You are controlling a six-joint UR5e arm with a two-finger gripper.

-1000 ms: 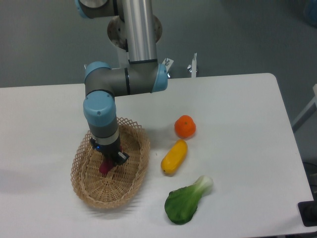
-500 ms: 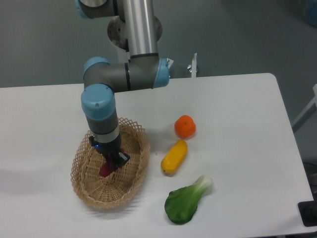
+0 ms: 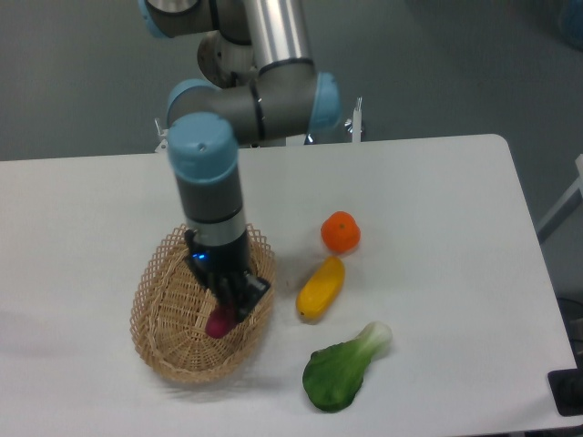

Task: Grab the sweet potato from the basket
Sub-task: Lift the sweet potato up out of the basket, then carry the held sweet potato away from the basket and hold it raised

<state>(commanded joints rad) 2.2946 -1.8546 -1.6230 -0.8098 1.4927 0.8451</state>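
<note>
The tan wicker basket (image 3: 164,319) sits at the front left of the white table. My gripper (image 3: 230,309) points down over the basket's right half, shut on the magenta-red sweet potato (image 3: 219,323). Only the lower end of the sweet potato shows below the black fingers; the rest is hidden by the gripper. It hangs well above the basket's floor, inside the rim's outline as seen from this camera.
A round orange (image 3: 340,232) and a yellow oblong fruit (image 3: 321,288) lie just right of the basket. A green leafy vegetable (image 3: 344,369) lies near the table's front edge. The table's right edge (image 3: 533,246) is far from the arm.
The arm has risen and shifted right, and the sweet potato has come up with the gripper from the basket's middle toward its right side.
</note>
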